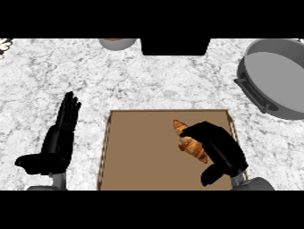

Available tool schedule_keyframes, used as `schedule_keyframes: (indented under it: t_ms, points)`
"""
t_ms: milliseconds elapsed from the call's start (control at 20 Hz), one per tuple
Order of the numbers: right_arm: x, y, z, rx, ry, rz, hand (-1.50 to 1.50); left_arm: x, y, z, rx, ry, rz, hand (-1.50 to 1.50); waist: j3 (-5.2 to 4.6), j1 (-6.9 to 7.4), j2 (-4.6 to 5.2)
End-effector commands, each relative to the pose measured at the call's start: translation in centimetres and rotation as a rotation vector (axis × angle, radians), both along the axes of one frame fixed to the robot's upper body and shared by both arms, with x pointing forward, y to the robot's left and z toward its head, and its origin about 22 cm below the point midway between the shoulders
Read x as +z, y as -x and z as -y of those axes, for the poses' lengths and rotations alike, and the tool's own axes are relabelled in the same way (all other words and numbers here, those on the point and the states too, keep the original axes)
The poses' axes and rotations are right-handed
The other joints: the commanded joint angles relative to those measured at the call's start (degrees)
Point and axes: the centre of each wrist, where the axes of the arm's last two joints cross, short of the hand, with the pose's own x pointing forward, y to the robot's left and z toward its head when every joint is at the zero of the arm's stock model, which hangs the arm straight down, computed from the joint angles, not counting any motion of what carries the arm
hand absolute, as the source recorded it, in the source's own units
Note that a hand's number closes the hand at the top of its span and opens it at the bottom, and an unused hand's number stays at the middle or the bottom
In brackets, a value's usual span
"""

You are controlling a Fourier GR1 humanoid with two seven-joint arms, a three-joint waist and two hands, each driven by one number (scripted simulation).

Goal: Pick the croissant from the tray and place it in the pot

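Golden-brown flaky croissant [188,144] lies on the flat brown tray [138,152], your black right hand [221,150] curling its fingers round it, ready to lift toward the large grey metal pot [283,82] at far right. Your black left hand [59,138] rests open on the white marble table [148,76], clear of the tray.

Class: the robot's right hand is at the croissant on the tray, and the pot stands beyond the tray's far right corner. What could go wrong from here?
1. The right hand covers only part of the croissant, so it might slip or tilt when lifted.
2. The tray has a raised rim; a low carry could catch on it.
3. The pot has a handle facing the tray that might be knocked.
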Motion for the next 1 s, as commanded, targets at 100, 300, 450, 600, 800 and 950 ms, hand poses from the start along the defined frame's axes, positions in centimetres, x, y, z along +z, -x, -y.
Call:
schedule_keyframes:
  t_ms: [100,300,450,600,800,950]
  points:
    - [-2.4,-0.9,1.4,-0.019,-0.043,0.13,1.5,0.7,-1.0,0.4,0.0,-0.004,-0.003,0.0,0.56,0.18,0.41]
    - [-1.8,-1.6,0.8,0.006,-0.036,0.147,1.5,0.6,-0.4,0.2,0.003,-0.007,-0.004,0.0,0.54,0.17,0.37]
    - [1.2,0.3,0.0,-0.011,-0.071,0.18,1.5,0.4,0.3,-1.4,0.011,-0.009,-0.012,0.0,0.52,-0.05,0.28]
    - [1.1,-2.0,-0.1,-0.021,-0.023,0.179,1.5,2.6,-0.6,-1.8,-0.012,0.004,-0.002,0.0,0.54,0.19,0.34]
    - [1.1,-5.5,-0.9,-0.083,0.221,-0.009,1.5,0.6,-0.4,-0.3,0.0,-0.014,0.016,0.0,0.47,1.32,0.58]
    - [2.4,-6.1,-2.8,-0.078,0.238,-0.015,1.5,0.8,0.3,0.1,-0.013,-0.002,0.009,0.0,0.52,0.48,0.34]
